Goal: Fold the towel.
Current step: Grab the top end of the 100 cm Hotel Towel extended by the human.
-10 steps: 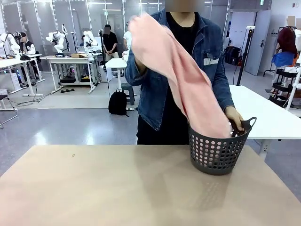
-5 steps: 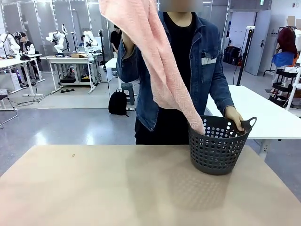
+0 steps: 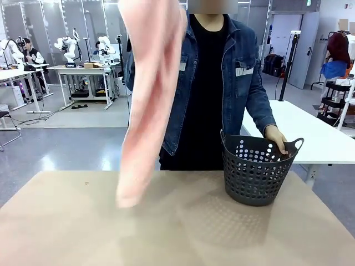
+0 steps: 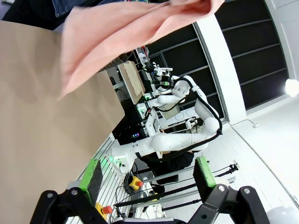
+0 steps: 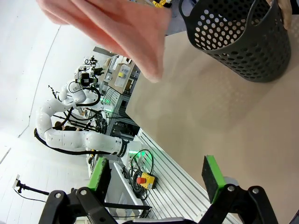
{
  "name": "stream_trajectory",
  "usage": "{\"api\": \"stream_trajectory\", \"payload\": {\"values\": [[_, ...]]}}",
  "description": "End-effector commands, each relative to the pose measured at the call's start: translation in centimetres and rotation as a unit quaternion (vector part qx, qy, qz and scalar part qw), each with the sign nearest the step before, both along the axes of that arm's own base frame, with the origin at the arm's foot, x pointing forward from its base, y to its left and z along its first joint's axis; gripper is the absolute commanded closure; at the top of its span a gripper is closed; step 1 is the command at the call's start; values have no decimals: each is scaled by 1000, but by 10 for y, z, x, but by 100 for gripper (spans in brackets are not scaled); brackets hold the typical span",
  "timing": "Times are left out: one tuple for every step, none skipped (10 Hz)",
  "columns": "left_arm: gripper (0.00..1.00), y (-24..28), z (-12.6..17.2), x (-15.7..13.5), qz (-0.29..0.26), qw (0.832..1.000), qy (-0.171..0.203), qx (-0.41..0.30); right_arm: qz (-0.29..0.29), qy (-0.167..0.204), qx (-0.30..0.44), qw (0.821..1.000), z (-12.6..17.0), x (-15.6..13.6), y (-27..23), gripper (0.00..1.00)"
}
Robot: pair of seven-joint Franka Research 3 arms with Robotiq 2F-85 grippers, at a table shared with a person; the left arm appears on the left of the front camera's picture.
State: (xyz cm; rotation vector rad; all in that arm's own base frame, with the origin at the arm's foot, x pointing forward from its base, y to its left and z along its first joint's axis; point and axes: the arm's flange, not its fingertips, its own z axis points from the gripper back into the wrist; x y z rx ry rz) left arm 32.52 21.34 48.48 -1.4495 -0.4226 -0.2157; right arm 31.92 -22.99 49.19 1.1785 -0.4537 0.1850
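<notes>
**A:** How did the left end effector (image 4: 149,173) stand?

**B:** Spread wide, its green pads (image 4: 95,173) well apart. It had hold of nothing and touched nothing, and the bare counter (image 4: 37,130) lay beyond it.

**A:** And the right end effector (image 5: 156,176)?

**B:** The same: jaws fully apart, nothing gripped. Beyond its fingers sat the basket (image 5: 238,37), dark grey and perforated, standing upright on the counter.

**A:** Where was the towel (image 3: 152,83)?

**B:** In the air. The person (image 3: 216,83) behind the basket held it up high, and it hung in a long, motion-blurred drape well to the left of the basket, apart from it. Its lower end was down near the counter, and I could not tell whether it touched.

**A:** What did the front view add to the wrist views?

**B:** It gave the person's hand (image 3: 277,139) resting on the basket's far rim, and most of the towel's hanging length. The wrist views gave each end effector's own spread. The left wrist view showed the towel's pink end over the tan surface, and the right wrist view showed that end beside the basket's wall, with clear counter between them
</notes>
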Motion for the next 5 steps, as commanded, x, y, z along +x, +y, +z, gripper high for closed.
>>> {"api": "stream_trajectory", "payload": {"values": [[0, 2, 1, 1, -5, 1000, -13, -7, 3, -12, 6, 1000, 1, 2, -2, 0], [0, 2, 1, 1, -5, 1000, -13, -7, 3, -12, 6, 1000, 1, 2, -2, 0], [0, 2, 1, 1, -5, 1000, -13, -7, 3, -12, 6, 1000, 1, 2, -2, 0], [0, 2, 1, 1, -5, 1000, -13, -7, 3, -12, 6, 1000, 1, 2, -2, 0], [0, 2, 1, 1, -5, 1000, -13, -7, 3, -12, 6, 1000, 1, 2, -2, 0]]}}
